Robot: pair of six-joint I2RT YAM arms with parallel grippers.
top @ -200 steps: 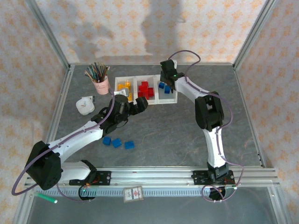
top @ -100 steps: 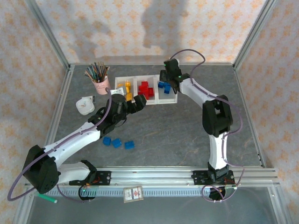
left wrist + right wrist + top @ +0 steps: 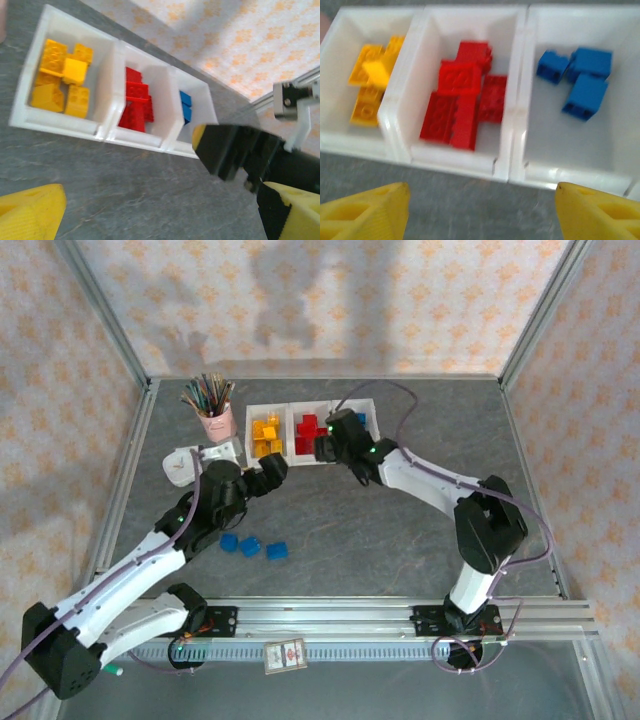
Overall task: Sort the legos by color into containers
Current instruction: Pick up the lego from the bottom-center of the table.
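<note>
The 3 joined white square plastic bins (image 3: 517, 100) hold yellow bricks (image 3: 370, 85), red bricks (image 3: 460, 105) and blue bricks (image 3: 580, 75), one colour each. 3 loose blue bricks (image 3: 249, 545) lie on the grey table (image 3: 400, 540) beside the left arm. The left gripper (image 3: 160, 212) and right gripper (image 3: 482, 200) both gape wide and empty near the bins' front edge.

pink cup (image 3: 213, 416) beside containers (image 3: 290, 406), right tabletop (image 3: 530, 430) open

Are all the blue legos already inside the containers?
No, three blue legos lie on the table, apart from the containers.
</note>
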